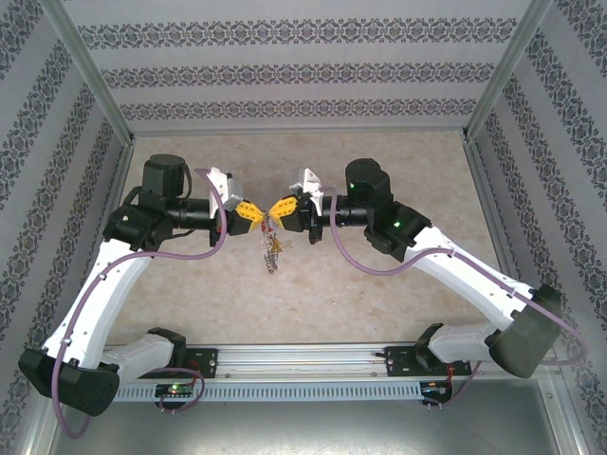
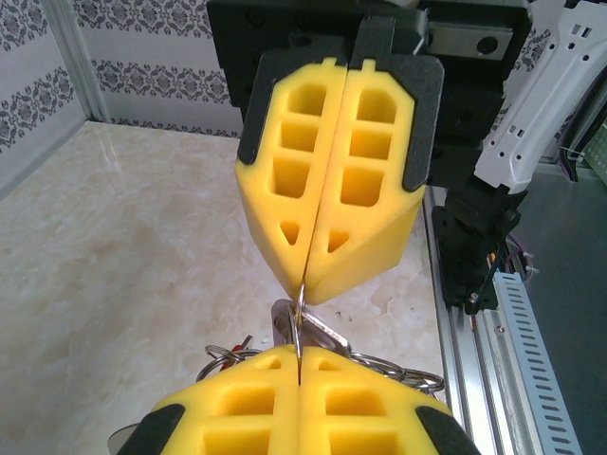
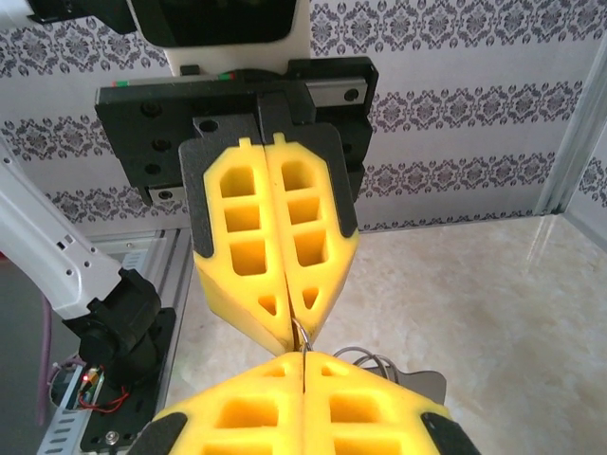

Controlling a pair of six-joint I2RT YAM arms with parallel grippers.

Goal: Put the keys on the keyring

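Left pincer: clamped on keyring wire. Right pincer: clamped likewise, tips meeting. Keys: dangling above bench. Handling: steady tension, no twisting.

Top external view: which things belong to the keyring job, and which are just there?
Job: keyring, pinched between both shut grippers; keys dangling from it; left gripper; right gripper.
Just there: table; base rail; patterned walls.
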